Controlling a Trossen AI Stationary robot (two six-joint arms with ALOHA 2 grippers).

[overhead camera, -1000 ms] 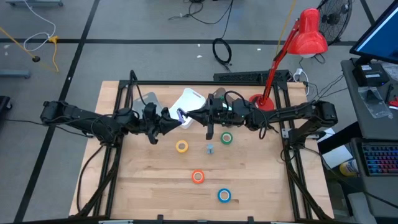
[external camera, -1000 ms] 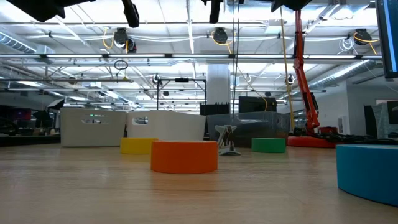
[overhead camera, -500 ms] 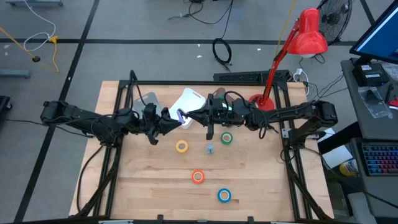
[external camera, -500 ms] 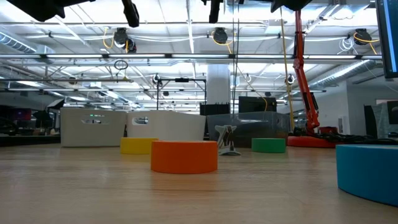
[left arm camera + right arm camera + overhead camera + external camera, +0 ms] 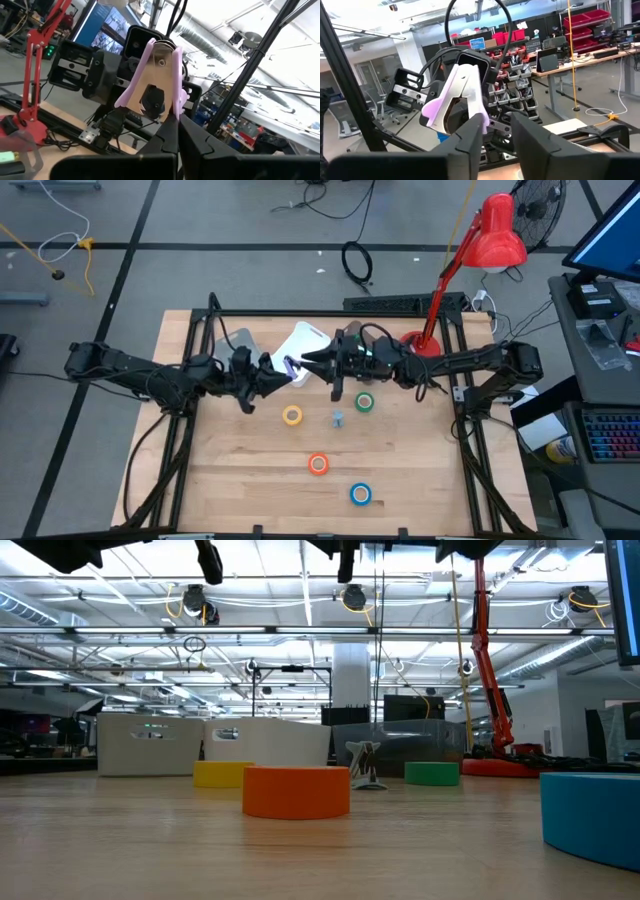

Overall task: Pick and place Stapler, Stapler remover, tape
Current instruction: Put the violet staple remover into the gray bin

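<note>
Left gripper (image 5: pixel 281 371): above the middle of the bench's far half, fingers (image 5: pixel 167 136) pressed together on the lower end of the staple remover (image 5: pixel 155 75), which stands up past the fingertips.
Right gripper (image 5: pixel 313 363): facing the left one from the other side, jaws narrowly parted; in its wrist view one finger (image 5: pixel 468 133) lies against the staple remover (image 5: pixel 454 96) and the other finger stands clear of it.
Staple remover: lilac with a metal face, held in the air between the two grippers, off the bench (image 5: pixel 230 480).
Yellow tape (image 5: pixel 292 416): flat on the bench near the centre, below the left gripper.
Green tape (image 5: pixel 364 402): flat, toward the right edge from the yellow one, under the right arm.
Orange tape (image 5: pixel 318 464): flat, nearer the front edge, well apart from the others.
Blue tape (image 5: pixel 360 494): flat, closest to the front edge.
Small blue item (image 5: pixel 338 419): on the wood between the yellow and green rolls; too small to tell what it is.
White container (image 5: pixel 303 340): by the far edge, behind the grippers.
Red lamp (image 5: pixel 497 235): its base sits at the far right corner.
</note>
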